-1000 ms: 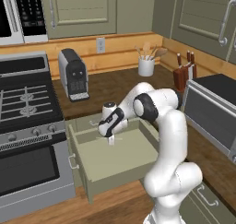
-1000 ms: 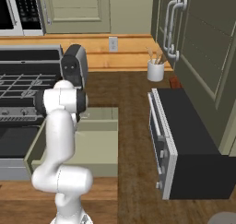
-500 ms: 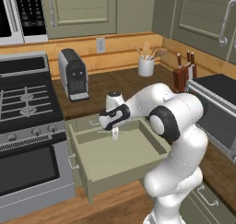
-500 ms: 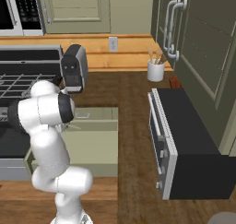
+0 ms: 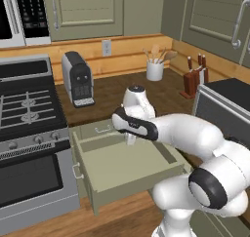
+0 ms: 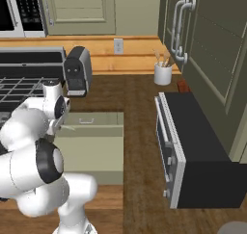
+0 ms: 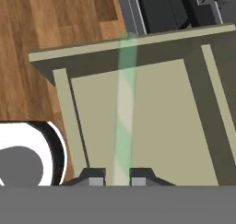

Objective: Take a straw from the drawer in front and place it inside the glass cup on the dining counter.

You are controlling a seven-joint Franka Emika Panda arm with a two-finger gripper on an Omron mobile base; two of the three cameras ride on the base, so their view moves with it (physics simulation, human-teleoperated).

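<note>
The drawer stands pulled open in front of me, pale green inside with a bare floor. Just above its back part hangs my gripper, pointing down. In the hand view its two dark tips are shut on the straw, a thin pale stick that runs away from them across the drawer. From the right base the straw shows as a short pale sliver beside my hand, over the drawer. The glass cup and the dining counter are out of view.
A stove borders the drawer on the left. On the worktop behind stand a coffee machine, a utensil pot and a knife block. A black oven box sits to the right. Wood floor lies below.
My arm's elbow and upper links have swung round to the right and toward the cameras. The hand has stayed over the back of the drawer, shifting slightly right, still shut on the straw.
</note>
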